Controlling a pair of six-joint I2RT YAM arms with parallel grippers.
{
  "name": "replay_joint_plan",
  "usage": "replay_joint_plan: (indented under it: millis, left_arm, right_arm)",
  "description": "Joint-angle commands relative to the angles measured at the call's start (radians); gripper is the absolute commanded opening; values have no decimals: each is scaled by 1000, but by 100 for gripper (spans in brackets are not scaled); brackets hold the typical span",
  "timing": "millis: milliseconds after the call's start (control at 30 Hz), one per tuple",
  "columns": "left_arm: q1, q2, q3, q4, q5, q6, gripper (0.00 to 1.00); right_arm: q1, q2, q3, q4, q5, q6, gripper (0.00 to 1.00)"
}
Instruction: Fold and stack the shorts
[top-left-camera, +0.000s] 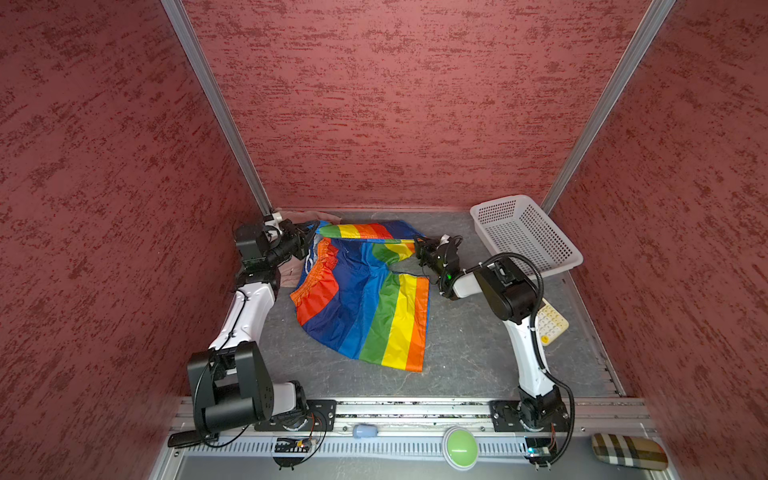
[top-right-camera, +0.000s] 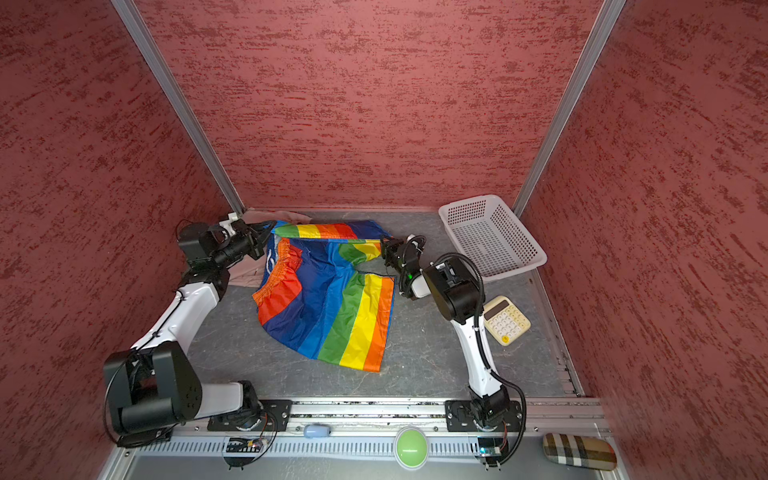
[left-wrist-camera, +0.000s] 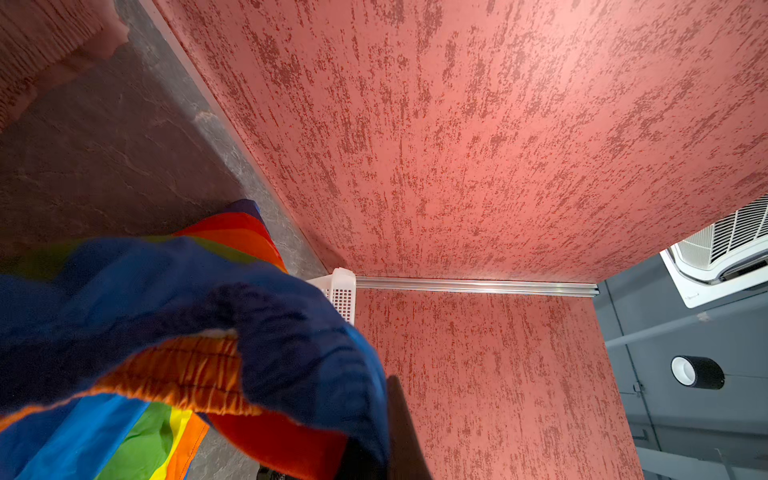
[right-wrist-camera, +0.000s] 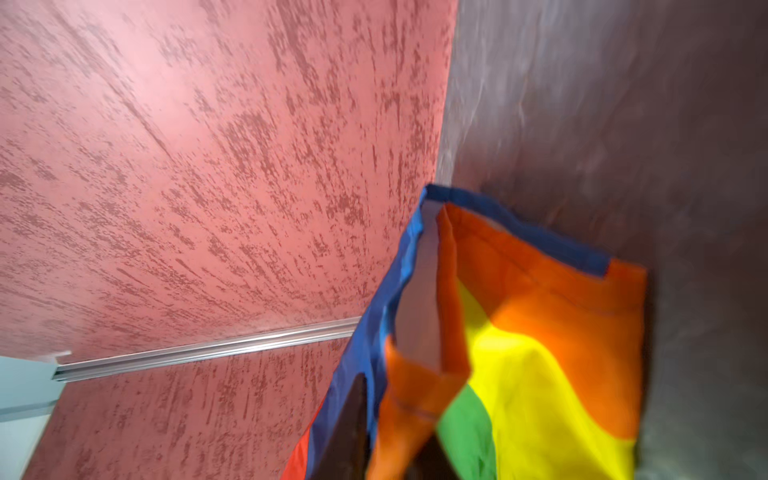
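1. Nearest edge: a green button (top-left-camera: 460, 446) sits on the front rail, with a plaid case (top-left-camera: 629, 451) to its right.
2. Right side: a cream calculator (top-right-camera: 506, 320) lies on the grey table (top-left-camera: 469, 349), beside the right arm.
3. Centre: the rainbow shorts (top-left-camera: 365, 307) are spread over the table. One leg lies flat towards the front, and the far leg is drawn up off the surface between the two grippers.
4. Right gripper (top-left-camera: 417, 245): jaws closed on the hem of the far leg. The right wrist view shows that hem (right-wrist-camera: 519, 316) bunched at the fingers.
5. Left gripper (top-left-camera: 309, 241): jaws closed on the waist end of the shorts. The left wrist view shows blue cloth draped over the gripper, with the gathered orange waistband (left-wrist-camera: 183, 374) below it.
6. Far left corner: pinkish cloth (top-left-camera: 307, 216) lies bunched behind and beneath the left gripper. Its garment type cannot be told.
7. Far right corner: a white perforated basket (top-left-camera: 536, 232), tilted, well apart from the shorts.
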Motion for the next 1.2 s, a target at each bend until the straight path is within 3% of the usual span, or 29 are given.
replay_joint_plan:
  millis: [0,100,267,533,667,800,967,1167]
  left_arm:
    - [16,-12,9,3,4,39,0]
    - [16,16,64,13,-1,45,0]
    - [-20,39,260,-51,-43,91,0]
    - [-79,31,543,-86,-86,91,0]
    - [-131,-39,639,-146,-106,109,0]
    - [-205,-148,727,-289,-180,203,0]
    - [-224,-228,764,-389,-246,221,0]
    - [-186,-149,725,-379,-205,175,0]
  right_arm:
    - [-22,-86,-16,5,-13,-49,0]
    - [-65,-179,10,-70,-83,-149,0]
    - [-135,-459,137,-436,-168,-446,0]
    - [-211,-785,445,-919,-264,-792,0]
    - [-218,-938,534,-1036,-272,-914,0]
    - [-242,-1042,607,-1124,-279,-977,0]
    - [-280,-1007,819,-1303,-275,-1045,0]
    - [-372,-707,1124,-1460,-323,-1034,0]
